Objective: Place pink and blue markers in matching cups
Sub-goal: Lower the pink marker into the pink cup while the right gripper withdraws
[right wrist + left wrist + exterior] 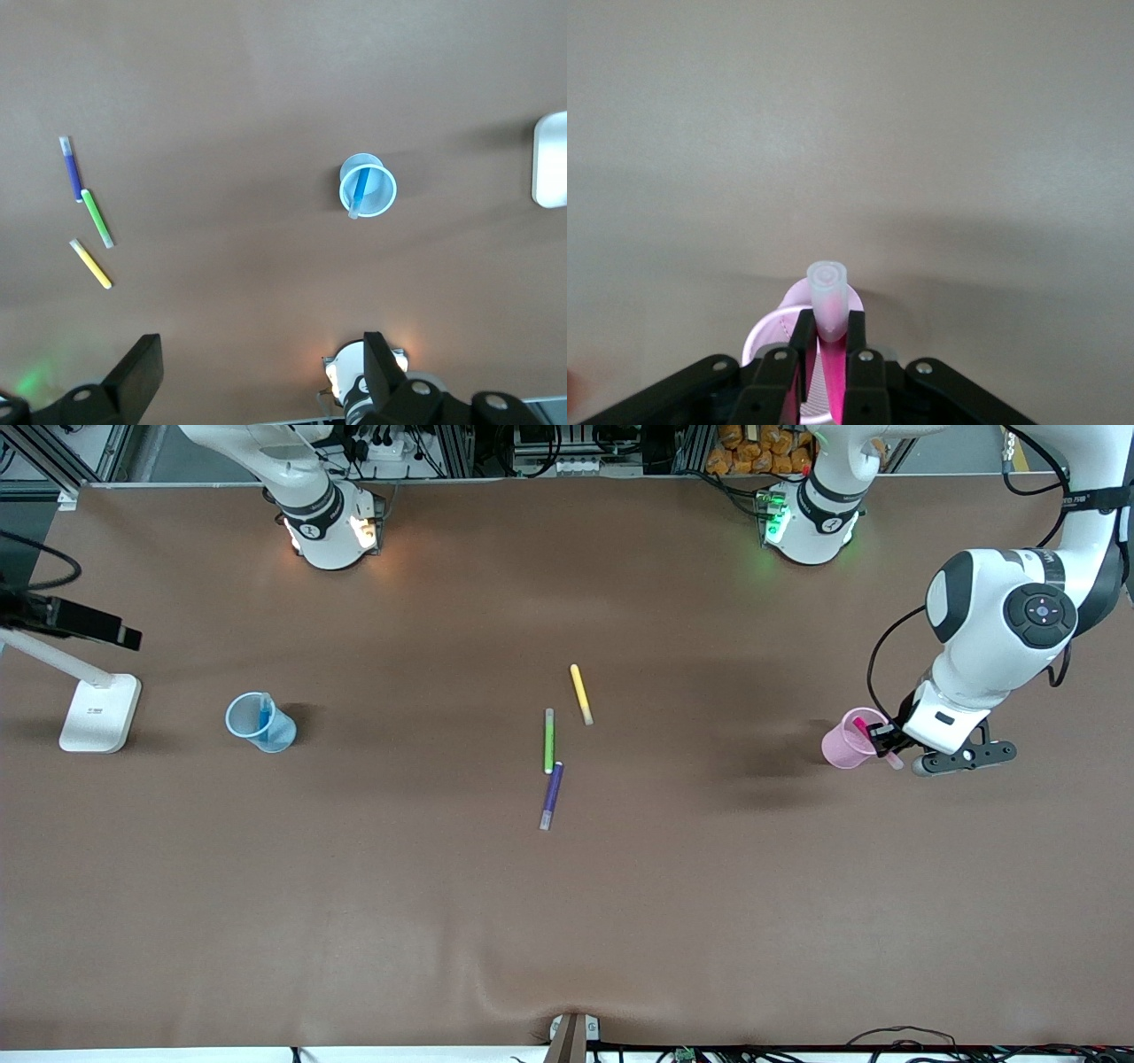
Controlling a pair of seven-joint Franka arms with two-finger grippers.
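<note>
My left gripper (886,742) is shut on the pink marker (861,726), just above the rim of the light pink cup (842,744) at the left arm's end of the table. The marker is tilted, with its magenta end inside the cup and its pale cap end up. In the left wrist view the fingers (803,335) clamp the marker (829,297) above the cup (764,335). The blue marker (264,714) stands in the light blue cup (275,735) at the right arm's end. My right gripper (261,376) is open and empty, high over the table, looking down on that cup (379,197) and marker (359,190).
A yellow marker (581,693), a green marker (548,740) and a purple marker (552,794) lie in the middle of the table. A white stand (99,713) is near the blue cup at the table's edge.
</note>
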